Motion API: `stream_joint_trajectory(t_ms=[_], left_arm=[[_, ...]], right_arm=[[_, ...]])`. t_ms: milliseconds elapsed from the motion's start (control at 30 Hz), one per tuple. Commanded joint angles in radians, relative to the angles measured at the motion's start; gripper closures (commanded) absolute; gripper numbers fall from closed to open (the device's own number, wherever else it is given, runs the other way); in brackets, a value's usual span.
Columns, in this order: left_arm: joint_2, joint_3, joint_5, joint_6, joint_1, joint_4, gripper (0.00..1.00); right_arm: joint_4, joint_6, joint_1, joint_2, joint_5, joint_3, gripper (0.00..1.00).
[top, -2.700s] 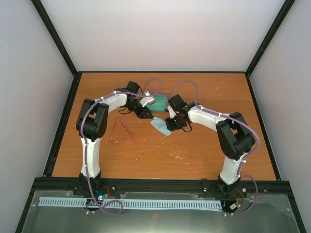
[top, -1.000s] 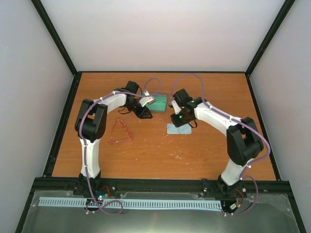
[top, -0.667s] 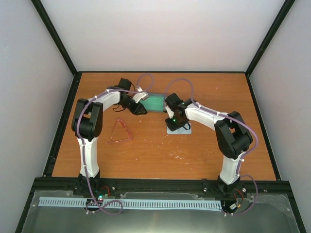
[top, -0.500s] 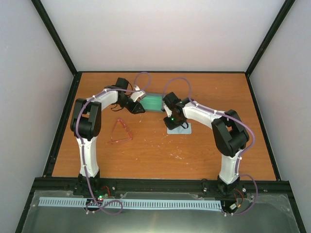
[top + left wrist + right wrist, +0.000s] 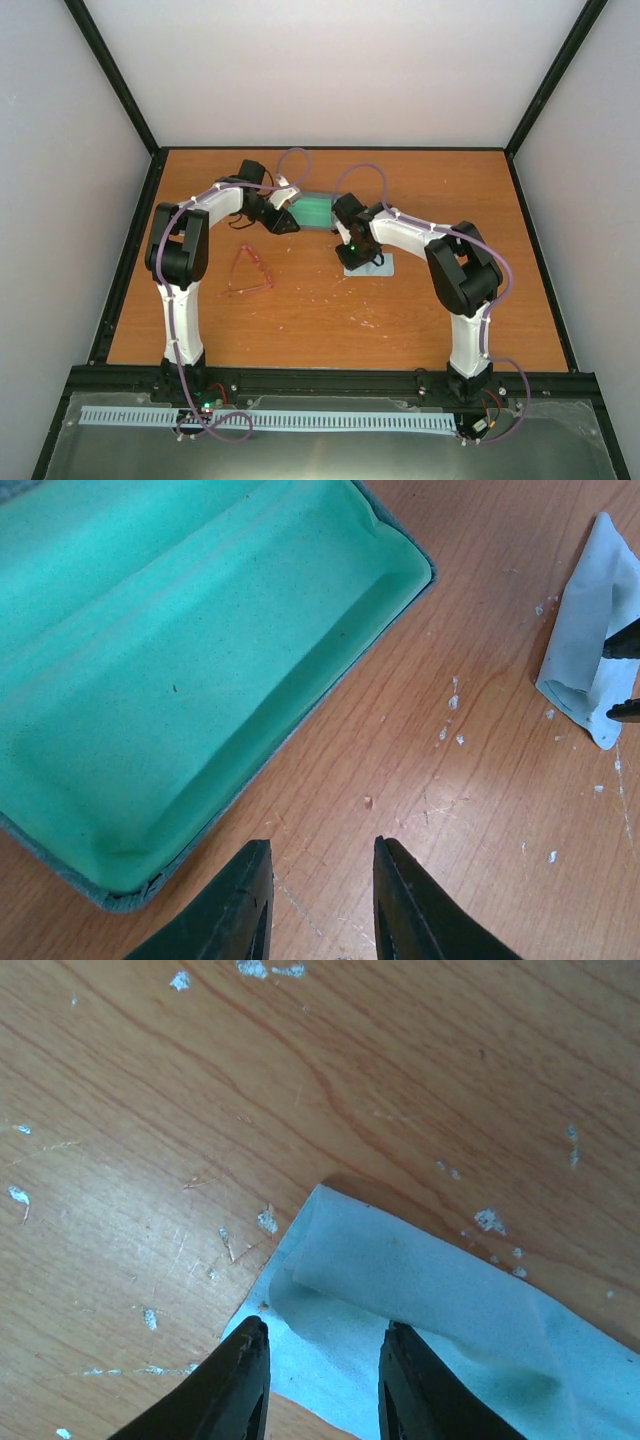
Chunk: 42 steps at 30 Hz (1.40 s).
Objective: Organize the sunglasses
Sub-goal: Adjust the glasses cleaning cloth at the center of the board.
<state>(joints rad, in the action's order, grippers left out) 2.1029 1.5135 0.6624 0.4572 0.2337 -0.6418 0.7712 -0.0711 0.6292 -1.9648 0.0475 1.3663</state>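
Nearest the arm bases, on the left half of the table (image 5: 430, 320): the sunglasses (image 5: 247, 272), thin red-pink frame, lying flat on the wood with the temples splayed into a rough triangle. Neither gripper touches them, and they are well apart from the case. Further in and right of centre: light-blue cloth (image 5: 372, 264), flat on the table, one edge folded over on itself. Right gripper (image 5: 325, 1335) is directly over the near-left corner of this cloth (image 5: 430, 1310), pointing down. Its jaws are parted, with cloth showing flat in the gap between them. No pinch or lift of the fabric is visible, so I read it as open and holding nothing. Left of the cloth and slightly further back: left gripper (image 5: 320, 845), low over bare wood just beside the case rim. Its jaws are parted a little, with only table grain and white specks between them; nothing is held. In the left wrist view the cloth (image 5: 585, 630) sits off to the right. Farthest: grey-blue case (image 5: 316, 209), lying open with the green lining (image 5: 180, 680) facing up. The interior that is in view holds nothing. The case sits between the two wrists, clear of the cloth.
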Motion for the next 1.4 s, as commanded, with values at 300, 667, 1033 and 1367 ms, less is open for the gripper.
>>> stream_joint_trajectory(t_ms=[300, 667, 1033, 1367], left_arm=[[-0.005, -0.002, 0.032, -0.016, -0.010, 0.024, 0.70], [-0.003, -0.005, 0.038, -0.022, -0.013, 0.034, 0.70], [-0.001, -0.012, 0.039, -0.023, -0.013, 0.038, 0.70], [-0.005, -0.011, 0.039, -0.022, -0.014, 0.041, 0.70]], right_arm=[[0.018, 0.012, 0.007, -0.061, -0.023, 0.064, 0.70], [0.040, 0.016, 0.007, -0.090, -0.041, 0.069, 0.77], [0.044, 0.017, 0.008, -0.067, -0.023, 0.081, 0.97], [0.045, 0.021, 0.007, -0.008, 0.044, 0.073, 0.97]])
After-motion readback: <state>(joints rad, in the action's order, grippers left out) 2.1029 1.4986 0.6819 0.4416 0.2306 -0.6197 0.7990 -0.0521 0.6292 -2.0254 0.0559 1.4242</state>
